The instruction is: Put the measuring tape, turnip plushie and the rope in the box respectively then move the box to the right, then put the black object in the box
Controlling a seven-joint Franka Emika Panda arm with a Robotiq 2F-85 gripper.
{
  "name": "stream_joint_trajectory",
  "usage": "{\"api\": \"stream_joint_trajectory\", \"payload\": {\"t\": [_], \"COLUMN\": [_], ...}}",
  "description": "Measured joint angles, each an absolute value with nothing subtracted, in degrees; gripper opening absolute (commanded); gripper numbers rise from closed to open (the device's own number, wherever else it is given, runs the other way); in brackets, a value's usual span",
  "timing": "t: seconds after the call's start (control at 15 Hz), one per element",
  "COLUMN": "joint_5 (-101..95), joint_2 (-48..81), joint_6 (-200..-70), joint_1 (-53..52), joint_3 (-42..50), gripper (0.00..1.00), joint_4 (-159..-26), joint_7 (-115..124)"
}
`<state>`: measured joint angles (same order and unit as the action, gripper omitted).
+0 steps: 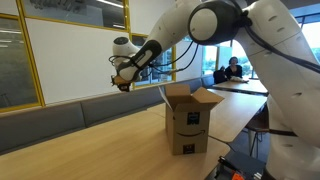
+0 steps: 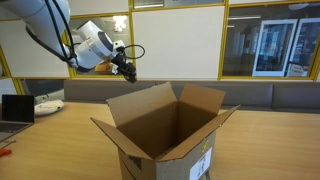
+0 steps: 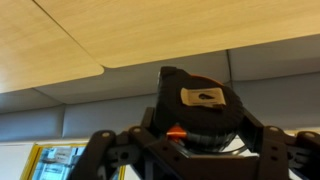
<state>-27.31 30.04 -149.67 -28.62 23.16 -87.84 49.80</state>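
Note:
My gripper (image 1: 122, 83) is shut on the measuring tape (image 3: 200, 110), a round black case with an orange part and a tan label. It hangs high in the air, above the table and off to the side of the box, and shows in both exterior views (image 2: 128, 70). The box (image 1: 188, 128) is brown cardboard with a black smile logo. It stands on the wooden table with its four flaps open (image 2: 160, 125), and its inside looks empty. The rope is not in view.
A laptop (image 2: 14, 108) and a pale rounded item (image 2: 47, 105) sit at the table's far end, with a small orange thing (image 2: 5, 151) near them. A grey bench (image 1: 60, 115) runs along the wall. A person sits at a table behind (image 1: 230, 70).

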Motion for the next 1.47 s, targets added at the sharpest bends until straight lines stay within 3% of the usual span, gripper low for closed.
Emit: {"api": "stream_joint_trajectory", "payload": {"t": [0.33,0.6,1.07,1.47], "joint_5": [-43.4,-52.0,-51.8,-43.8], "joint_2": [16.4,4.6,-14.1,-19.0], "joint_6": [-148.0,-142.3,-137.7,-137.9], "joint_1": [-27.7,-20.9,-5.4,0.9], "joint_3": [23.9,18.1,8.8,7.6], "gripper": [0.55,0.55,0.55,0.55], "joint_4": [-96.1,-103.3,-119.0,-128.4], "joint_7": [62.4,67.9,67.5,63.8]}}
